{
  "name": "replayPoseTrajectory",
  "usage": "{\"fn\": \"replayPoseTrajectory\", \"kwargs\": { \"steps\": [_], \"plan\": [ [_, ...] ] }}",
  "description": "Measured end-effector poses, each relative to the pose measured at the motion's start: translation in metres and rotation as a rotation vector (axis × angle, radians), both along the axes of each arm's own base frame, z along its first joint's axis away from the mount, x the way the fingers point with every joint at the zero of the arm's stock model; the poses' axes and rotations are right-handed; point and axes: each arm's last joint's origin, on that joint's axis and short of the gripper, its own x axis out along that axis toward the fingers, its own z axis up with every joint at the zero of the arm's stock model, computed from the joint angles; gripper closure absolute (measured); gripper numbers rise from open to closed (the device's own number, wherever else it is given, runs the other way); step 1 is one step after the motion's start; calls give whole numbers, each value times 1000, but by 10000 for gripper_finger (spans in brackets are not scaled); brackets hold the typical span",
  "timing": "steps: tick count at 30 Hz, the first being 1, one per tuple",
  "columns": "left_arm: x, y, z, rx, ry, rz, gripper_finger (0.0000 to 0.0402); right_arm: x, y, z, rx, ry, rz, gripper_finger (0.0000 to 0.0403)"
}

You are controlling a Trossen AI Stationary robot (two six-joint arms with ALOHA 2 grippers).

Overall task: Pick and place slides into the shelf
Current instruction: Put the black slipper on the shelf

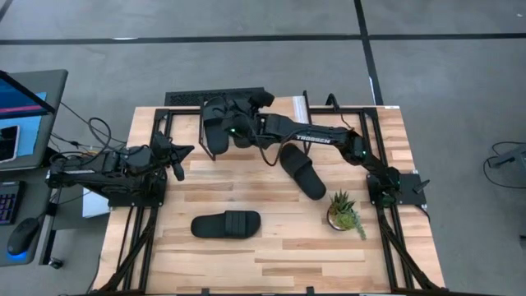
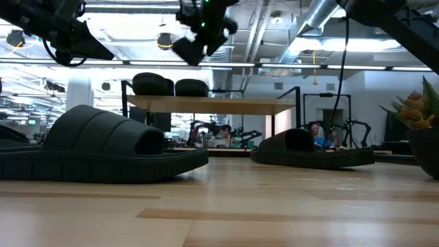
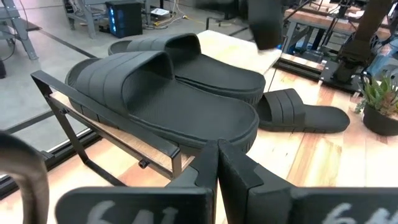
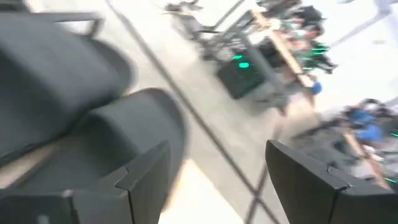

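Observation:
Two black slides [image 1: 218,130] [image 1: 243,127] lie side by side, soles down, on the low wooden shelf [image 2: 226,105] at the table's far middle. A third slide [image 1: 301,170] rests on the table just in front of the shelf's right end, under my right arm. Another slide [image 1: 226,224] lies toward the near edge. My right gripper [image 1: 256,102] hangs open above the shelf's far side, over the two slides and clear of them [image 2: 199,36]. My left gripper [image 1: 177,156] is shut and holds nothing; it stays at the table's left edge, pointing at the shelf [image 3: 217,168].
A small potted plant [image 1: 345,212] stands near the right edge, close to my right arm's base. A desk with a laptop and a mouse [image 1: 25,123] stands left of the table. Bare tabletop lies between the shelf and the near slide.

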Motion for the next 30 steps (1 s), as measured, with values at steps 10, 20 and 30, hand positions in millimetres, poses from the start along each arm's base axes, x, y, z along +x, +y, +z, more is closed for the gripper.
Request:
{"fn": "replayPoseTrajectory", "kwargs": {
  "steps": [10, 20, 30],
  "plan": [
    [-2, 0, -5, -8, 53, 1, 401, -59, 14, 79, -109, -75, -139, 222],
    [1, -6, -5, -89, 44, -216, 401, -153, 2, 129, 165, -174, -209, 394],
    [8, -18, -5, -236, 39, -594, 401, -166, -9, 124, 190, -65, -255, 389]
  ]
}}
